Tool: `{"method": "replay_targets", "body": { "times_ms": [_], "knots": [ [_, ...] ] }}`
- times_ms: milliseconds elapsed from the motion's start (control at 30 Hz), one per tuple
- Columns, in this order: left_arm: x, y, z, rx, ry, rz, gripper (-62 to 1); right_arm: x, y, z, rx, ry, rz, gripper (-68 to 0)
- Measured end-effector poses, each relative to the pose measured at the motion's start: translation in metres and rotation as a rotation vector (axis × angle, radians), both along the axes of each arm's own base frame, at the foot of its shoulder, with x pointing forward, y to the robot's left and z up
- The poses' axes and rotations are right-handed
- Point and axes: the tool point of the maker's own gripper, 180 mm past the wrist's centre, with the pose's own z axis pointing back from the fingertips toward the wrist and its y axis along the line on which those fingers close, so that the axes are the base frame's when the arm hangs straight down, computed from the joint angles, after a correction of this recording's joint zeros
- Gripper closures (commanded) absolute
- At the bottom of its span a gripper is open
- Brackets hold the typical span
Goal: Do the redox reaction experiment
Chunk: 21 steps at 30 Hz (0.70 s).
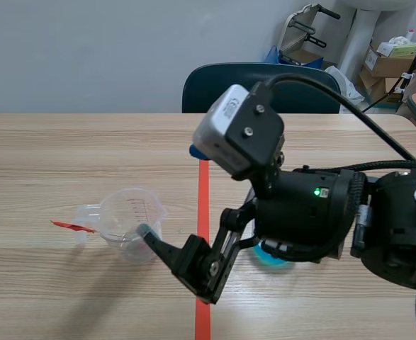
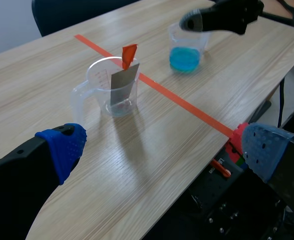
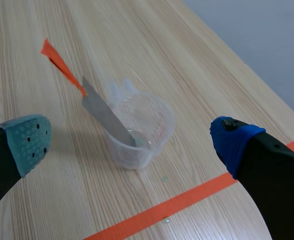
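Observation:
A clear measuring cup (image 1: 131, 223) stands left of the orange tape line. A grey metal strip (image 3: 106, 117) with a red tag (image 3: 59, 62) leans inside it. My right gripper (image 1: 172, 255) is open and hangs just above and beside this cup (image 3: 141, 125), with the cup ahead of and between its fingers. A second cup with blue liquid (image 2: 187, 55) stands right of the line and is mostly hidden under the right arm in the scene view. My left gripper (image 2: 162, 147) is open and empty, well back from the clear cup (image 2: 111, 90).
The orange tape line (image 1: 203, 212) runs down the middle of the wooden table. A dark chair (image 1: 257, 85) stands behind the far edge. The table's near edge (image 2: 222, 150) lies close under my left gripper. Boxes (image 1: 392, 64) are stacked at the back right.

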Motion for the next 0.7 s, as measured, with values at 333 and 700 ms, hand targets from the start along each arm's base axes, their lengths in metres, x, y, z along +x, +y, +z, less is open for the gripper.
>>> {"method": "replay_targets", "body": {
  "times_ms": [333, 700],
  "knots": [
    [-0.009, 0.000, 0.008, -0.055, -0.029, -0.028, -62.3, -0.010, 0.047, -0.011, -0.023, -0.029, 0.111, -67.9],
    [-0.014, -0.004, 0.008, -0.057, -0.027, -0.065, -62.3, 0.009, 0.079, -0.021, -0.030, -0.040, 0.112, -67.9]
  ]
}}
